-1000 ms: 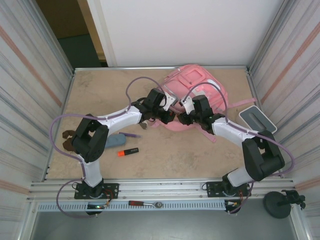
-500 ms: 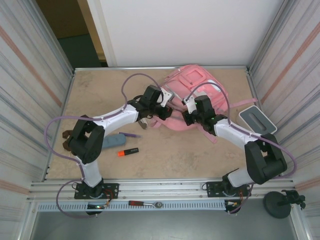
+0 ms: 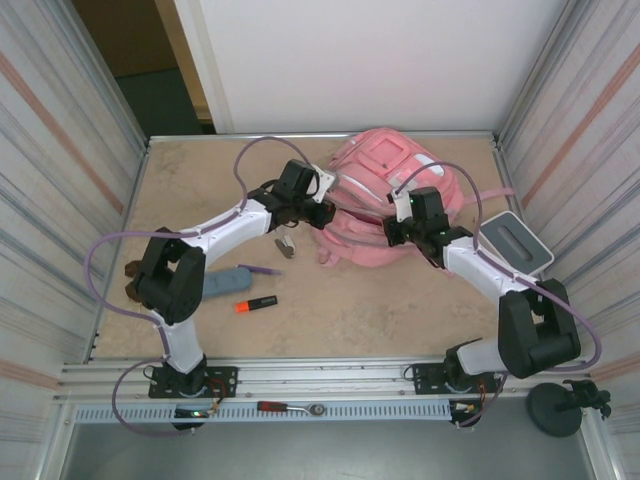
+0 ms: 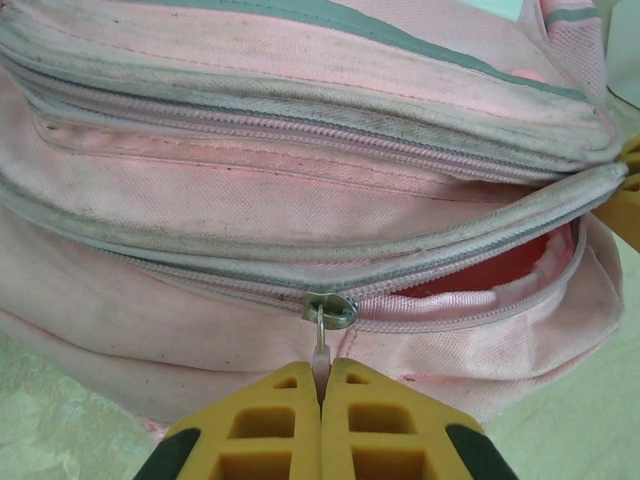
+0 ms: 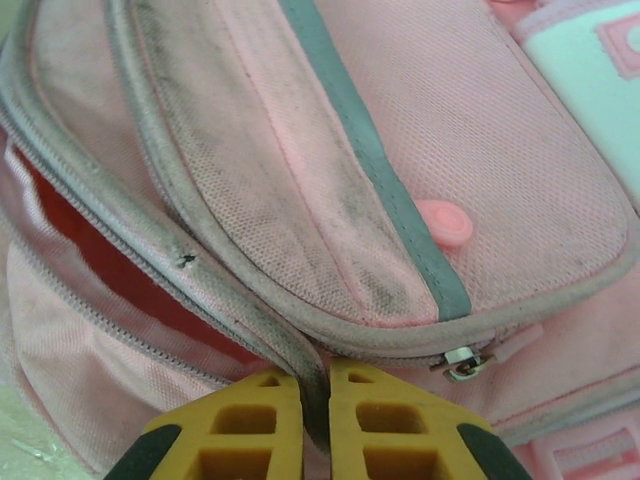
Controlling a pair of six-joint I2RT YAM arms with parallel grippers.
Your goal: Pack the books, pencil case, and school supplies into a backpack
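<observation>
Tan, mottled tabletop walled by pale ribbed panels. Pink backpack lies at the far middle, its woven fabric padded and scuffed grey along the piping.

To the backpack's near left lie a soft blue-grey pencil case, a thin purple pen, a short orange-and-black marker and a small pale piece. Just right of the backpack sits a grey-white rectangular box. Both arms reach across to the backpack's front edge.

Left gripper, at the backpack's left front, has its yellow ribbed pads pressed together on the thin zip pull. Past the slider the pocket gapes, showing red inside. Right gripper, at the backpack's right front, pinches a grey-edged seam of the backpack between almost closed pads.

A second earlier the two grippers sat close together at the backpack's front. Now they are well apart and the backpack lies spread wider.
</observation>
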